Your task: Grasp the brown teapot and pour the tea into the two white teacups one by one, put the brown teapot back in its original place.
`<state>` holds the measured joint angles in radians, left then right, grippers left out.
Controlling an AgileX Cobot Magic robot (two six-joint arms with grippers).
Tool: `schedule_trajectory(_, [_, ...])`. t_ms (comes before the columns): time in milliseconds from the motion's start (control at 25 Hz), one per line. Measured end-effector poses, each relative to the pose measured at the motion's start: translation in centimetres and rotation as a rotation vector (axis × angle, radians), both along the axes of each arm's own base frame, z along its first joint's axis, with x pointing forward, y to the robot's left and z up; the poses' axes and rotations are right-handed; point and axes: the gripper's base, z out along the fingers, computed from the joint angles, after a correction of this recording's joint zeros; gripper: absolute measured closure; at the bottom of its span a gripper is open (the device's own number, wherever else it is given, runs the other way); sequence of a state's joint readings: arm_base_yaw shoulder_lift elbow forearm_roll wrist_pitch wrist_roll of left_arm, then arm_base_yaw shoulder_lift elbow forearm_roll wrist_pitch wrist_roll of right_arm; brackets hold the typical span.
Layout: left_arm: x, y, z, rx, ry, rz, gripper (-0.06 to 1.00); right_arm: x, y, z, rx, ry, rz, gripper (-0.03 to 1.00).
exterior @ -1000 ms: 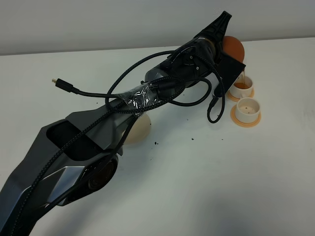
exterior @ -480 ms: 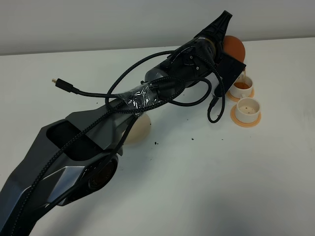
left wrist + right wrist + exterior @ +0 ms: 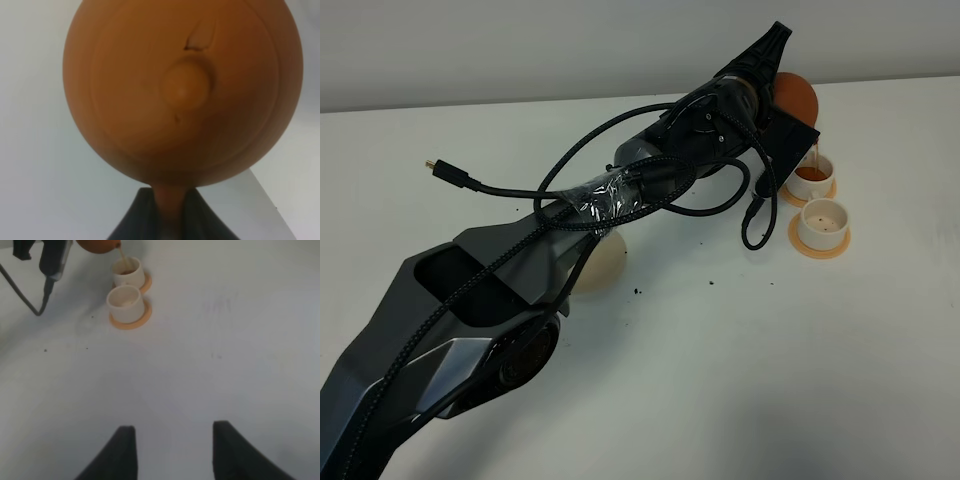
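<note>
Pouring pose unchanged from the earlier frame.
The round cream-beige disc coaster (image 3: 608, 262) is partly hidden by the arm. The squat reddish-brown clay teapot (image 3: 796, 97) is clenched by its handle in the left gripper (image 3: 170, 212) and tilted over the far white cylindrical teacup (image 3: 812, 172), into which a thin stream is poured. The near white teacup (image 3: 823, 220) is seen unfilled, and the right gripper (image 3: 172, 450) is released and empty.

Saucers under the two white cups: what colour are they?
Both saucers are orange, clearest in the right wrist view.

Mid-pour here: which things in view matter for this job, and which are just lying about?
Job: brown teapot, far teacup, near teacup, cream coaster, left tool.
Lying about: dark specks, loose cable plug, idle right tool.
</note>
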<state>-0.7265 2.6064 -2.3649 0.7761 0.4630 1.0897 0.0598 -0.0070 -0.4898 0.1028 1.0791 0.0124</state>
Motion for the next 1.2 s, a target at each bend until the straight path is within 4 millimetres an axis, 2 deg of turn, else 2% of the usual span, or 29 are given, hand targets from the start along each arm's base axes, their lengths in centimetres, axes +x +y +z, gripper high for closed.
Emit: schedule_trajectory(1200, [0.00, 0.00, 0.00, 0.001, 0.000, 0.000, 0.82, 0.00, 0.00, 0.00, 0.000, 0.000, 0.000, 0.60])
